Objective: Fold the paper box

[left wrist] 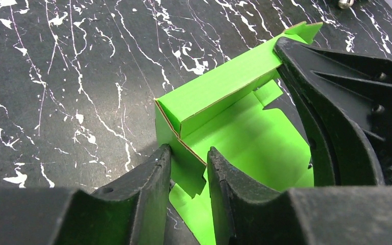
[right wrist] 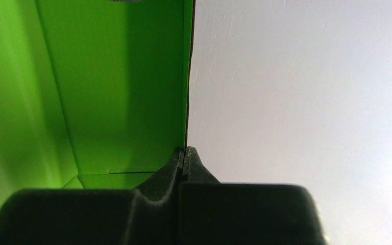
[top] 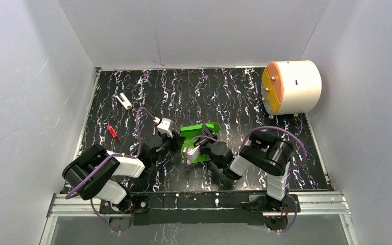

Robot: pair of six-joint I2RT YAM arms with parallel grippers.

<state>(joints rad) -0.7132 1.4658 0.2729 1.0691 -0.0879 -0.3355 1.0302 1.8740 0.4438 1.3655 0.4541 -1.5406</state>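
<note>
The paper box (top: 200, 133) is bright green card, partly folded, and lies on the black marbled table between my two arms. In the left wrist view the paper box (left wrist: 235, 132) shows one raised wall and a notched corner flap. That flap stands in the gap of my left gripper (left wrist: 189, 152), which is open, its fingers not pressing the card. From above, the left gripper (top: 176, 140) is at the box's left side. My right gripper (right wrist: 185, 150) is shut on the thin edge of an upright green wall (right wrist: 107, 76). Its black fingers (left wrist: 337, 92) hold the box's far end.
A large white cylinder with an orange-yellow face (top: 291, 87) lies at the back right. A small white object (top: 124, 101) and a small red piece (top: 113, 132) lie on the table to the left. White walls enclose three sides.
</note>
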